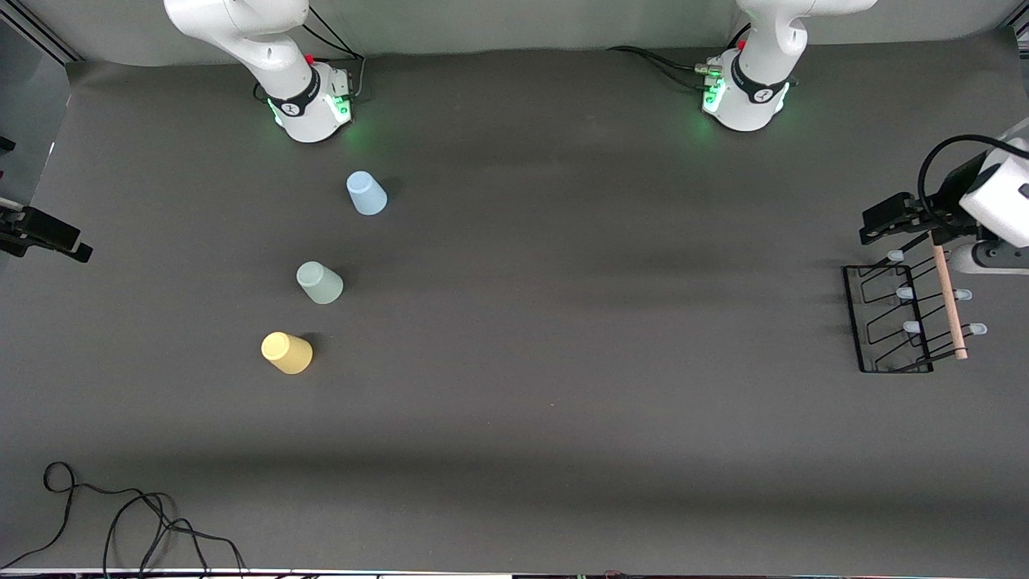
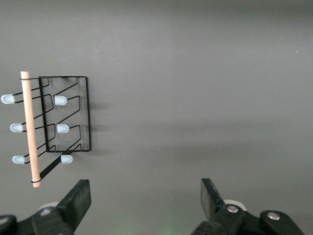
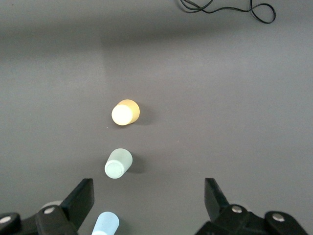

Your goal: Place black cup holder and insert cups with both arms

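Note:
The black cup holder point(image 1: 891, 322) stands on the table at the left arm's end, its wooden rod handle point(image 1: 949, 297) on top; it also shows in the left wrist view point(image 2: 66, 115). My left gripper point(image 1: 888, 219) hangs open and empty point(image 2: 145, 191) just off the holder's end nearest the bases. The blue cup point(image 1: 366, 194), green cup point(image 1: 319, 282) and yellow cup point(image 1: 286, 352) stand narrow end up in a row toward the right arm's end. My right gripper point(image 1: 48, 236) is open and empty point(image 3: 148, 190), up at the table's edge. Its view shows the yellow point(image 3: 125, 112), green point(image 3: 118, 163) and blue point(image 3: 105, 225) cups.
A loose black cable point(image 1: 120, 515) lies near the front edge at the right arm's end, also in the right wrist view point(image 3: 230, 9). The two green-lit arm bases point(image 1: 309, 104) point(image 1: 744, 96) stand along the table's back edge. A dark mat point(image 1: 563, 322) covers the table.

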Motion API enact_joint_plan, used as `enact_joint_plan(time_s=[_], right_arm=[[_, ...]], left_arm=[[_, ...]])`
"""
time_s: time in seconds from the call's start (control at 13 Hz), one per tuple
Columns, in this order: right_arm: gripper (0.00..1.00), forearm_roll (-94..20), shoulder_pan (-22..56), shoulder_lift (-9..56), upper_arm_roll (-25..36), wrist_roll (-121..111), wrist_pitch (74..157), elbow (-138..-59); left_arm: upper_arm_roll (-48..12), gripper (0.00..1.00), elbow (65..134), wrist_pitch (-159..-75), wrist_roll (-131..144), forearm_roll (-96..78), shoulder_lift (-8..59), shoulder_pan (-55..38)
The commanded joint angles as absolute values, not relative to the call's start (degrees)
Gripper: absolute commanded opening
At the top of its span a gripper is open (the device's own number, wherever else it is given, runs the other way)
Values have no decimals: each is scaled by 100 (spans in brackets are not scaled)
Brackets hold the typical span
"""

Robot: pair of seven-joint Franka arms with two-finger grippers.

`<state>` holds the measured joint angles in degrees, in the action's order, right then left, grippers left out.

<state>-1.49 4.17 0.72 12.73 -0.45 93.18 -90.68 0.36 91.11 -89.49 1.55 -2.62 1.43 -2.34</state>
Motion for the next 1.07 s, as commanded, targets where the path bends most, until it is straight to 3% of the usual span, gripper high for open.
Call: enact_joint_plan(time_s=[0.0, 1.0], right_arm=[[100, -106, 466, 141, 1292, -149, 9185, -8903], [100, -79, 466, 334, 1292, -229, 9105, -8965]], left_arm=[[-9, 100, 9342, -8956, 272, -176, -131, -202], [-79, 100, 9369, -8868, 158, 193, -114, -185]])
